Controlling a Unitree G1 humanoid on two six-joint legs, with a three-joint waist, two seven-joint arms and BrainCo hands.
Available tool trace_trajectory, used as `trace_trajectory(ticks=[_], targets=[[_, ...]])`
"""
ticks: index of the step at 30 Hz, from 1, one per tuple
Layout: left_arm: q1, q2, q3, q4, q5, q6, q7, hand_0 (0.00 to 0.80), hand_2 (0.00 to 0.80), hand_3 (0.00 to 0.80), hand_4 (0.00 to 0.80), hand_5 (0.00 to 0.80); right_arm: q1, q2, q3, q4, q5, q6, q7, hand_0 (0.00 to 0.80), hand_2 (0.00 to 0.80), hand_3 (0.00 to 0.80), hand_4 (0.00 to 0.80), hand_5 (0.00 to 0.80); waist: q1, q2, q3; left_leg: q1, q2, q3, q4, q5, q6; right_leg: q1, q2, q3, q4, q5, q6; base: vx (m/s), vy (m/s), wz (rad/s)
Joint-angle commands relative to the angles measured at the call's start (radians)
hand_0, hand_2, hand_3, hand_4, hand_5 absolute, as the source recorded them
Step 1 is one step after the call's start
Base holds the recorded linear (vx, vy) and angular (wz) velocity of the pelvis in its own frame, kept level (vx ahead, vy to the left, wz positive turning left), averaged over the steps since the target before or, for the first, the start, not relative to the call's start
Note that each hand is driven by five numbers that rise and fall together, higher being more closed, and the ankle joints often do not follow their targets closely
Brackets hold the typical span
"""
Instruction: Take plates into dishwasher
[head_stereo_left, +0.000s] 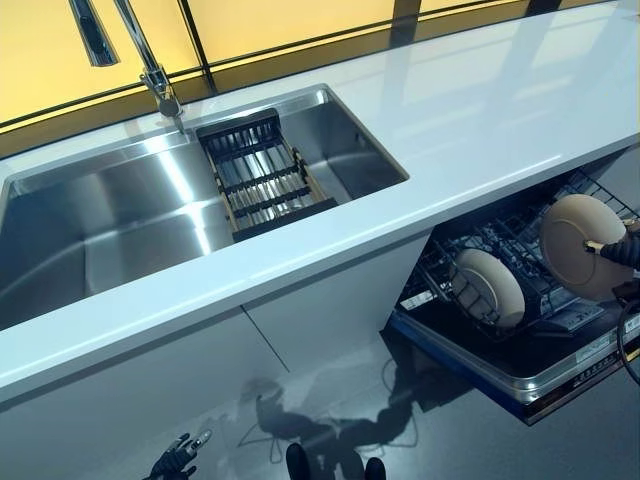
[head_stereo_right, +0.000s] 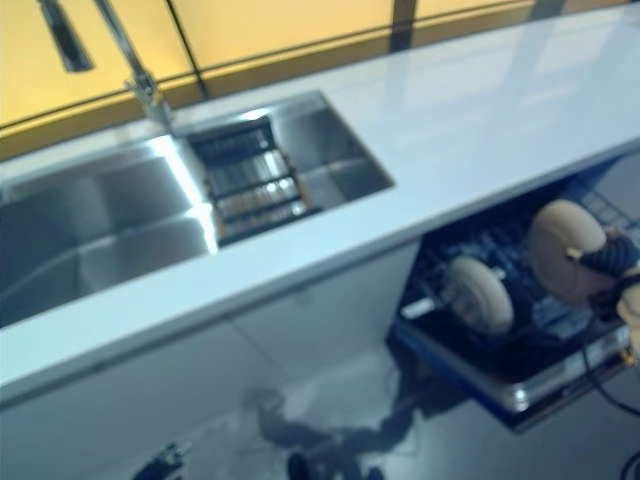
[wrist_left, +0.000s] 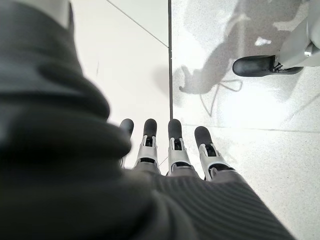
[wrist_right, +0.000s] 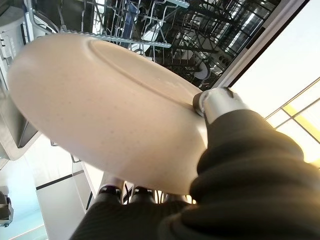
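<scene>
- The right hand (wrist_right: 220, 107) pinches a beige plate (head_stereo_left: 583, 243) by its rim, upright over the dishwasher rack (head_stereo_left: 470, 290).
- A second plate (head_stereo_left: 489, 287) stands in the rack.
- The left hand (wrist_left: 170, 150) hangs over the floor, fingers straight.

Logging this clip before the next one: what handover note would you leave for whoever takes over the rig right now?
Right hand: shut on a beige plate, pinched at its rim between thumb and fingers, held above the pulled-out dishwasher rack.
Left hand: open, fingers straight, hanging low near the floor, holding nothing.
Done: one beige plate already stands on edge in the rack.
Left: lower the held plate into a rack slot and let go. The sink and its drainer basket show no plates, and none are visible on the countertop. The open dishwasher door probably needs closing afterwards.
</scene>
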Motion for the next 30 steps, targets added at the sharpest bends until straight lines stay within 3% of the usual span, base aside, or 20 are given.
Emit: trace_trajectory(ticks=[1,30], targets=[[-0.033,-0.005,-0.027,0.009,-0.024,-0.021,-0.001,0.000,0.000,0.000,0.000,0.000,-0.131,-0.036,0.027,-0.005,-0.035,-0.044,-0.019,0.800,0.800,0.800,0.800,0.800,0.022,0.006,-0.021,0.080,-0.039,0.001,-0.001,-0.175,0.021,-0.038,0.022,-0.069,0.002,0.002,0.051,0.000,0.000,0.00],[-0.048,-0.027,-0.059,-0.028,-0.080,-0.018,0.007,0.000,0.000,0.000,0.000,0.000,-0.302,-0.013,0.155,0.071,-0.053,-0.016,-0.055,0.800,0.800,0.800,0.800,0.800,0.034,0.091,0.046,0.045,-0.051,0.010,-0.001,-0.159,0.012,-0.081,-0.001,-0.091,0.010,-0.003,0.044,0.000,0.000,0.00]])
